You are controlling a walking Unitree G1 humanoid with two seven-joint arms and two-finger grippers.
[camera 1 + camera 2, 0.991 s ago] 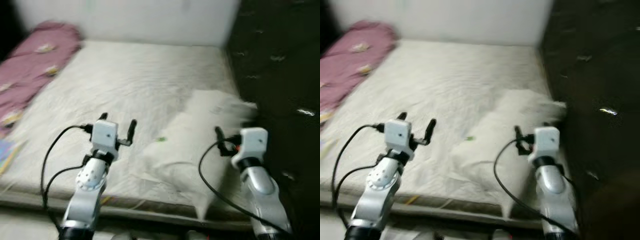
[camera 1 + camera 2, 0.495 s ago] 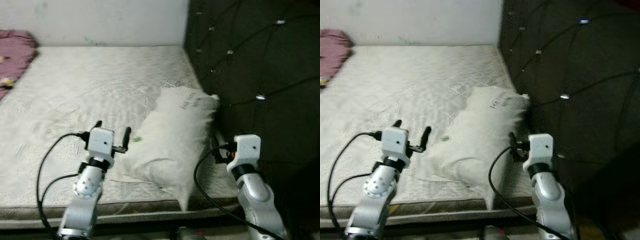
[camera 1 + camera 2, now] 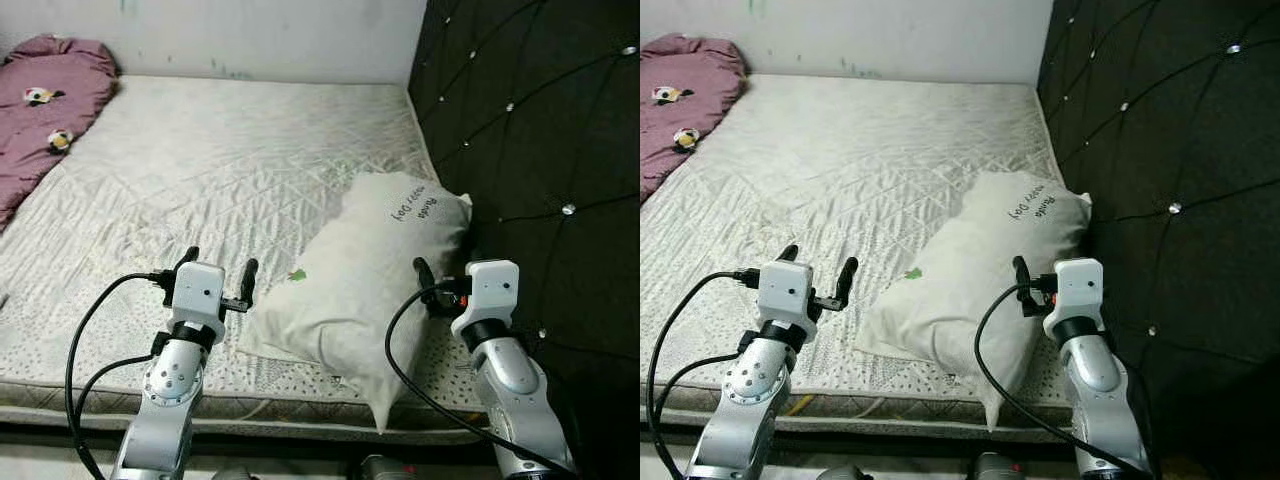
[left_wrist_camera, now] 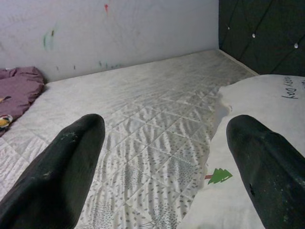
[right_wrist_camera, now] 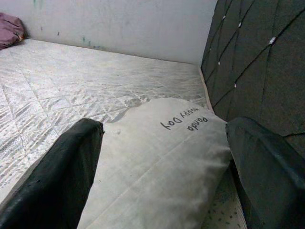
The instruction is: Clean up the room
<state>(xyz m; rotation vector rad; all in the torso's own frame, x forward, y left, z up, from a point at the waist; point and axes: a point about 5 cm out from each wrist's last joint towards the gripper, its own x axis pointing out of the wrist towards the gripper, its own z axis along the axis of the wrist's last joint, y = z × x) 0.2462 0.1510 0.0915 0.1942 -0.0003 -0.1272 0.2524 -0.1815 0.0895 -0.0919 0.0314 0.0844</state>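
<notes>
Across most of the frame sits the bare mattress (image 3: 200, 180), quilted in diamond stitching, with a tufted black headboard (image 3: 540, 130) on the right. Lower right of centre, the white pillow (image 3: 370, 270) lies askew against that headboard. It looks light, squishy and floppy, so I'd pinch a corner or the plump edge. Purple blanket (image 3: 45, 110) is bunched at upper left. Left claw (image 3: 218, 272) and right claw (image 5: 157, 162) both hang spread and empty.

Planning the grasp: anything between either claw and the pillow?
Nothing visible. The pillow lies on the mattress against the headboard. The left claw hovers open just left of it; the right claw hovers open at its right edge, path clear.
</notes>
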